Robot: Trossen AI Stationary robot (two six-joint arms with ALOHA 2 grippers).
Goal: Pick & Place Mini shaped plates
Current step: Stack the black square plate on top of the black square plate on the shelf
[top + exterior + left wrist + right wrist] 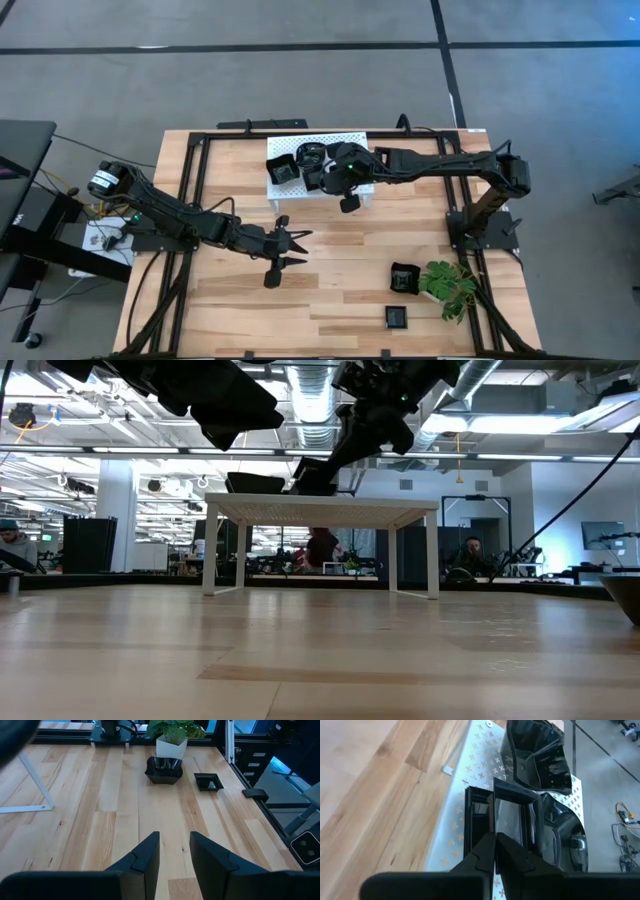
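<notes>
Several glossy black mini plates (283, 168) sit on the white perforated rack (330, 137) at the table's far side. In the right wrist view, rounded ones (540, 760) lie beyond a square one (512, 817). My right gripper (328, 178) is over the rack, shut on that square plate. Two more plates rest on the table near the right edge: one (405, 277) beside the plant, one (398, 317) nearer the front. My left gripper (300, 248) hovers open over the table's middle, holding nothing (174, 851). My right gripper pinches a thin upright wall (494, 817) of the square black plate between its two fingers (485, 851), which come down at a slant from the table's right side. The plate stays among the other plates over the rack. I cannot tell whether it is lifted clear.
A green leafy plant (450, 283) in a white pot stands by the right edge, next to one plate. The rack stands on thin legs (211, 550) with a gap under it. Bare wood (340, 290) lies between the left gripper and the plates. People sit in the room behind.
</notes>
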